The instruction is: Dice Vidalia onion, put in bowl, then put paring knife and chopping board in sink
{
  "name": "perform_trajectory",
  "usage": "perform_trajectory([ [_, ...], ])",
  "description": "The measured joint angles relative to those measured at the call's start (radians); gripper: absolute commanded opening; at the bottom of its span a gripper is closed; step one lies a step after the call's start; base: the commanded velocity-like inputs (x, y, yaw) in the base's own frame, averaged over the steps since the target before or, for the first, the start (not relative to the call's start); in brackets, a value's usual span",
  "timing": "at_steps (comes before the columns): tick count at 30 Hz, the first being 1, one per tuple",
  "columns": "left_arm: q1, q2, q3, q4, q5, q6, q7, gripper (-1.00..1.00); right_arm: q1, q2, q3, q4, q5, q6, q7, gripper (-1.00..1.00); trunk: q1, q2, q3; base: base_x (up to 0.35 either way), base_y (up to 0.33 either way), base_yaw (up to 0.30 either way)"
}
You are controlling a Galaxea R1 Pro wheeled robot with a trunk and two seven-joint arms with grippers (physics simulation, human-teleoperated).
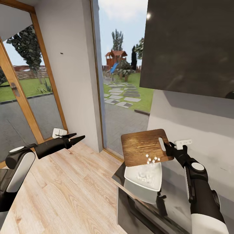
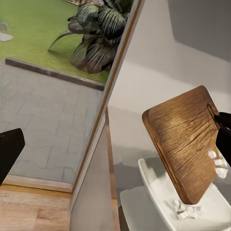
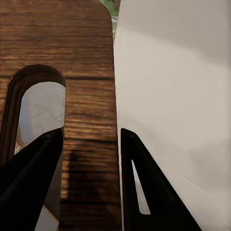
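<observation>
The board point(image 1: 145, 147), dark brown wood with a slot hole, is tilted above the white bowl point(image 1: 144, 178), pinched at its slot end by the right jaws point(image 1: 169, 150). White onion cubes point(image 1: 152, 159) cling to its lower edge; more lie in the bowl. The bowl sits on the grey counter point(image 1: 182, 208). The left jaws point(image 1: 78, 136) are spread over the wood floor point(image 1: 65, 195), beside a tall window point(image 1: 122, 65).

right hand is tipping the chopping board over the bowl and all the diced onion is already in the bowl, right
Not all of it: in the head view a few white cubes are on the chopping board. The right hand does tip it over the bowl.
</observation>
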Motion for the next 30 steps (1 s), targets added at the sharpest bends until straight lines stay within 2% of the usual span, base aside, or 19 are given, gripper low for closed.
perform_trajectory([
  [9, 0.000, 0.000, 0.000, 0.000, 0.000, 0.000, 0.000, 1.00, 0.001, 0.000, 0.000, 0.000, 0.001, -0.047, 0.000, -1.00, 0.000, 0.000, 0.000, 0.000, 0.000, 0.000],
  [30, 0.000, 0.000, -0.001, 0.000, 0.000, 0.000, 0.000, 1.00, 0.011, 0.000, 0.000, 0.000, 0.001, -0.054, 0.000, -1.00, 0.000, 0.000, 0.000, 0.000, 0.000, 0.000],
])
